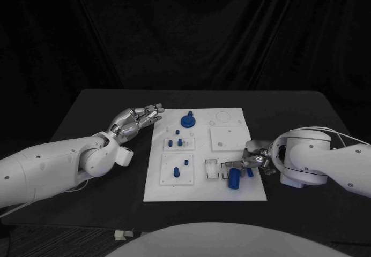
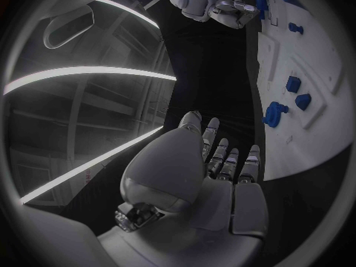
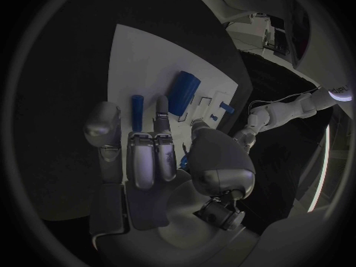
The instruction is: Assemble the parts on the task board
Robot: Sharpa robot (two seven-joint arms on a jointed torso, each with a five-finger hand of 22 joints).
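One white board [image 1: 232, 188] on the bench [image 1: 93, 107]. Left robot hand [image 1: 138, 121] released. Right robot hand [image 1: 253, 160] over blue cylinder [image 1: 234, 178]; grasp unclear.

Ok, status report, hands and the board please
Left hand open, off the task board's left edge. Right hand over the right side, grip unclear. Blue cylinder lies beside its fingers. Nothing blocking.

Right hand [image 3: 159, 160]: palm and fingers extended over the right side of the task board [image 3: 137, 59], holding nothing visible. Fingertips [image 3: 162, 105] rest just beside a slim blue peg [image 3: 138, 108]. Blue cylinder [image 3: 183, 91]: lies tilted on the board beyond the fingers. Small blue part [image 3: 228, 108]: near the board's far edge. Left arm [image 3: 285, 110]: left of the board.
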